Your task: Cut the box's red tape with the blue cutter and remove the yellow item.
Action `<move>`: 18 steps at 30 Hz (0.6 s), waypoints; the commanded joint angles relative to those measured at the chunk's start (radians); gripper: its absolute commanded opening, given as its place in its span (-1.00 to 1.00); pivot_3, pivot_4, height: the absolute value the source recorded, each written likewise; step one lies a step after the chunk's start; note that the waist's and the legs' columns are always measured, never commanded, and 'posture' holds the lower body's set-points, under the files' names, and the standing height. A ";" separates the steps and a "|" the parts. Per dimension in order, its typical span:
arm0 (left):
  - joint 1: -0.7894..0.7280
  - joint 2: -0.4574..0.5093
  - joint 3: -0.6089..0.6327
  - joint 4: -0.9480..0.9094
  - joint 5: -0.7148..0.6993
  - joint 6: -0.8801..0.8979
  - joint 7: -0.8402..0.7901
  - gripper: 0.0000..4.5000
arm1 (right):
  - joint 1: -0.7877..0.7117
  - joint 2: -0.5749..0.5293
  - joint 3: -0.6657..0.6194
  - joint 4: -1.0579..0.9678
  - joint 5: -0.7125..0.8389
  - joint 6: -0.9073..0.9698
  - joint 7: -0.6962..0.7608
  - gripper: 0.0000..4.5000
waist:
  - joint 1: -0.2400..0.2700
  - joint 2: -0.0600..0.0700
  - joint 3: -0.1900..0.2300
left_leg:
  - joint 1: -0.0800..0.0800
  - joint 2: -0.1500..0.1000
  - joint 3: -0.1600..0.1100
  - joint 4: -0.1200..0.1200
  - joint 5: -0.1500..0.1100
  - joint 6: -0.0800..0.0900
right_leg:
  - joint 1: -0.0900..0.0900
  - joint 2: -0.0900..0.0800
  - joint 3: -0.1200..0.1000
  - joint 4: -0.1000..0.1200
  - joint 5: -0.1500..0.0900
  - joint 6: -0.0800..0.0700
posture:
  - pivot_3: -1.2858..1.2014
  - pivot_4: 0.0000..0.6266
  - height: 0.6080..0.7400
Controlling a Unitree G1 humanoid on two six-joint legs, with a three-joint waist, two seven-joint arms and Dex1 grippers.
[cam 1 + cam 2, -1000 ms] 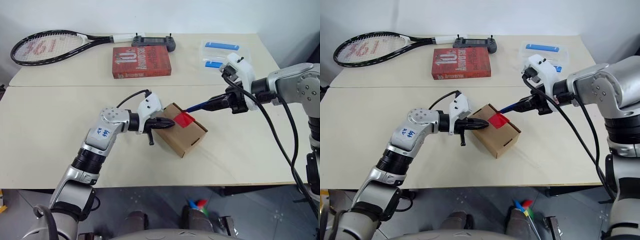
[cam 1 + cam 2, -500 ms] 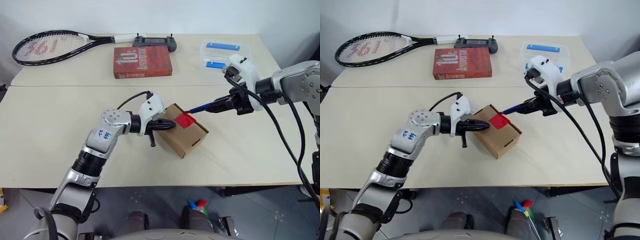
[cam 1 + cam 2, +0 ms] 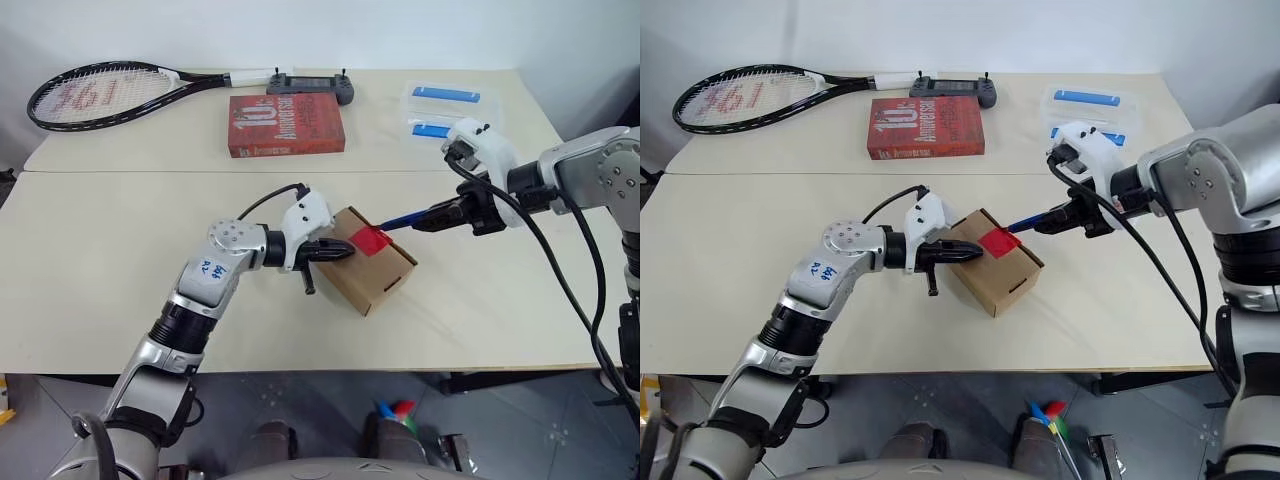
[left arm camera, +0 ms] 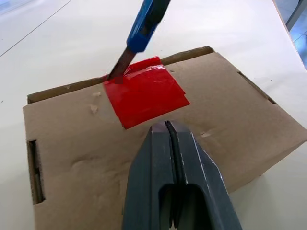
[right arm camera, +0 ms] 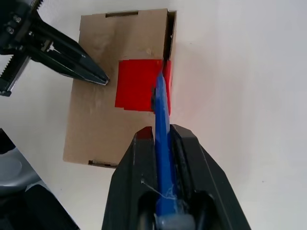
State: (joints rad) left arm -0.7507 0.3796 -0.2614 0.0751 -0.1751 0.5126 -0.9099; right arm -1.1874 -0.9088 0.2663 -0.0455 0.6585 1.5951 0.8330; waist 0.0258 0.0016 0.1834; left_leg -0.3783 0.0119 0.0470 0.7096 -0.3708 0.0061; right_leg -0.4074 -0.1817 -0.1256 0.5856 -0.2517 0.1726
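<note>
Mid-worktop [image 3: 110, 250]: box [image 3: 375, 275] pinned by left gripper [image 4: 168, 125], fingers [image 4: 156, 158] pressed shut on its top. Right gripper [image 5: 163, 143] clamped on blue cutter [image 5: 161, 103], tip at red tape [image 4: 146, 91] far edge. Best drawn steadily along the flap seam, shallow, with firm left-hand pressure against sliding.

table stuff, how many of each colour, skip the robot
red: 2, the red tape and the book
blue: 1, the blue cutter
brown: 1, the box
clear with blue: 1 container
black: 2, racket and controller
total: 7
</note>
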 commanded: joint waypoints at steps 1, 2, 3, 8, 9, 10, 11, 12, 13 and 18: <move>0.026 -0.004 -0.052 0.023 0.029 0.027 -0.003 -1.00 | -0.003 0.003 -0.009 0.001 -0.007 0.005 -0.007 -0.94 | 0.000 0.000 0.000 | 0.000 0.000 0.000 0.000 0.000 0.000 | 0.000 0.000 0.000 0.000 0.000 0.000 | 0.03 -0.52 1.00; 0.026 -0.005 -0.052 0.023 0.030 0.027 -0.002 -1.00 | -0.003 0.006 -0.007 0.005 -0.010 0.004 -0.010 -0.94 | -0.001 0.000 0.000 | 0.000 0.000 0.000 0.000 0.000 0.000 | 0.000 0.000 0.000 0.000 0.000 0.000 | 0.03 -0.52 1.00; 0.027 -0.006 -0.052 0.022 0.029 0.028 -0.001 -1.00 | -0.004 0.009 -0.007 0.008 -0.010 0.007 -0.011 -0.94 | -0.001 0.000 0.000 | 0.000 0.000 0.000 0.001 0.000 0.000 | 0.000 0.000 0.000 0.000 0.000 0.000 | 0.03 -0.52 1.00; 0.029 -0.006 -0.049 0.019 0.032 0.030 0.001 -1.00 | -0.002 -0.018 0.012 -0.014 0.011 0.019 0.008 -0.94 | -0.001 0.000 0.000 | 0.000 0.000 0.000 0.002 0.000 0.000 | 0.000 0.000 0.000 0.001 0.000 0.000 | 0.03 -0.52 1.00; 0.030 -0.005 -0.048 0.019 0.032 0.030 0.001 -1.00 | 0.000 -0.030 0.016 -0.023 0.021 0.019 0.013 -0.94 | -0.001 0.000 0.000 | 0.000 0.000 0.000 0.002 0.000 0.000 | 0.000 0.000 0.000 0.001 0.000 0.000 | 0.03 -0.52 1.00; 0.030 -0.004 -0.048 0.020 0.033 0.030 0.002 -1.00 | 0.001 -0.041 0.020 -0.032 0.032 0.019 0.018 -0.94 | -0.001 0.000 0.000 | 0.000 0.000 0.000 0.002 0.000 0.000 | 0.000 0.000 0.000 0.001 0.000 0.000 | 0.03 -0.52 1.00; 0.031 -0.005 -0.047 0.020 0.033 0.032 0.004 -1.00 | 0.003 -0.055 0.024 -0.041 0.044 0.019 0.023 -0.94 | -0.001 0.000 0.000 | 0.000 0.000 0.000 0.002 0.000 0.000 | 0.000 0.000 0.000 0.001 0.000 0.000 | 0.03 -0.52 1.00; 0.032 -0.004 -0.047 0.020 0.034 0.032 0.005 -1.00 | 0.004 -0.067 0.027 -0.050 0.056 0.019 0.027 -0.94 | -0.001 0.000 0.000 | 0.000 0.000 0.000 0.002 0.000 0.000 | 0.000 0.000 0.001 0.001 0.000 0.000 | 0.03 -0.52 1.00; 0.033 -0.004 -0.047 0.019 0.034 0.032 0.006 -1.00 | 0.007 -0.082 0.029 -0.059 0.069 0.019 0.030 -0.94 | -0.001 0.000 0.000 | 0.000 0.000 0.000 0.002 0.000 0.000 | 0.000 0.000 0.001 0.001 0.000 0.000 | 0.03 -0.52 1.00; 0.038 -0.006 -0.049 0.017 0.033 0.034 0.009 -1.00 | 0.035 -0.159 0.022 -0.099 0.142 0.019 0.028 -0.94 | -0.001 0.000 0.000 | 0.000 0.000 0.000 0.003 0.000 0.000 | 0.000 0.000 0.001 0.002 0.000 0.000 | 0.03 -0.52 1.00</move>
State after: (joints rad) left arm -0.7475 0.3707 -0.2658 0.0711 -0.1695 0.5154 -0.8997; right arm -1.1535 -1.0345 0.3078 -0.1071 0.7597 1.6105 0.8524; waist 0.0248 0.0016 0.1834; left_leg -0.3783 0.0123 0.0473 0.7129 -0.3711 0.0064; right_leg -0.4074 -0.1817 -0.1244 0.5871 -0.2516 0.1725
